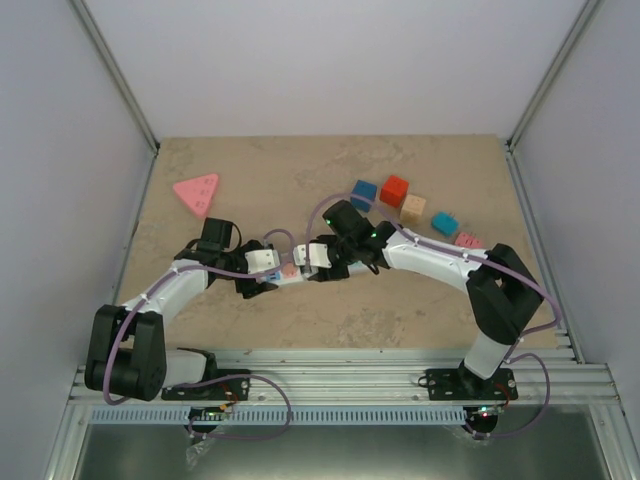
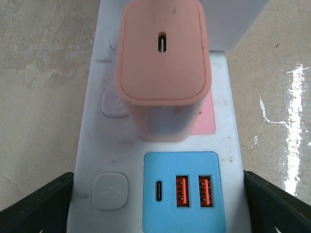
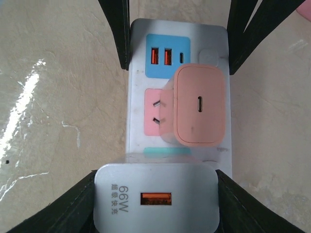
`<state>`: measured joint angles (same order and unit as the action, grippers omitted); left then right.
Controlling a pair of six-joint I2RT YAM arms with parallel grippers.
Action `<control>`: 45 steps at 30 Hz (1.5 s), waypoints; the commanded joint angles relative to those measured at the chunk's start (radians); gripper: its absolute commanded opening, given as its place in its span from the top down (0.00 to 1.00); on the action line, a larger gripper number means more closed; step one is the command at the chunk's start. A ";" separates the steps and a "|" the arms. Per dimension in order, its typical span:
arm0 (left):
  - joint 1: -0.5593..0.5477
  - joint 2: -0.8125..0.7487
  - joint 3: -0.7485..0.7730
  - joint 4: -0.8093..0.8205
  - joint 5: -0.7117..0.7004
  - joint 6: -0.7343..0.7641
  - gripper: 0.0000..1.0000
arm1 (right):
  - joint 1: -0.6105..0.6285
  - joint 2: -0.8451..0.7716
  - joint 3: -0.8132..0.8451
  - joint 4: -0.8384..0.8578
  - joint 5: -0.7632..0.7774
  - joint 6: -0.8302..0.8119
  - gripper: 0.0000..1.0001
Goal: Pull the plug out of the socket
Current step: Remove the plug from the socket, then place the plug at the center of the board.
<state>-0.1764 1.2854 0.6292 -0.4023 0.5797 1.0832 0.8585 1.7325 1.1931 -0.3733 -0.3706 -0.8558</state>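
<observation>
The socket [image 3: 136, 121] lies mid-surface, with the left pincer [image 2: 158, 177] clamped across its blue end. The right pincer [image 3: 155, 175] grips the grey plug [image 3: 155, 199]. Risk: an angled pull binds the pins, dragging the socket from the left hold.

Bright, even light; glare streaks on table [image 2: 295, 121].
</observation>
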 commanded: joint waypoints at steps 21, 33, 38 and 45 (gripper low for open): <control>0.015 -0.023 0.023 0.085 0.022 -0.014 1.00 | -0.022 -0.003 0.039 -0.060 -0.021 0.009 0.69; 0.015 -0.012 0.025 0.076 0.026 -0.007 1.00 | -0.167 -0.110 0.032 -0.093 -0.007 0.004 0.69; 0.015 0.002 0.036 0.055 0.030 0.008 1.00 | -0.326 -0.212 0.010 -0.158 0.011 -0.046 0.70; 0.018 0.004 0.043 0.040 0.016 0.014 1.00 | -0.502 -0.307 -0.036 -0.229 0.072 -0.128 0.70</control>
<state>-0.1646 1.2934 0.6292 -0.3828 0.5400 1.0805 0.4137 1.4616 1.1912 -0.5339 -0.3290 -0.9230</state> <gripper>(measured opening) 0.854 0.533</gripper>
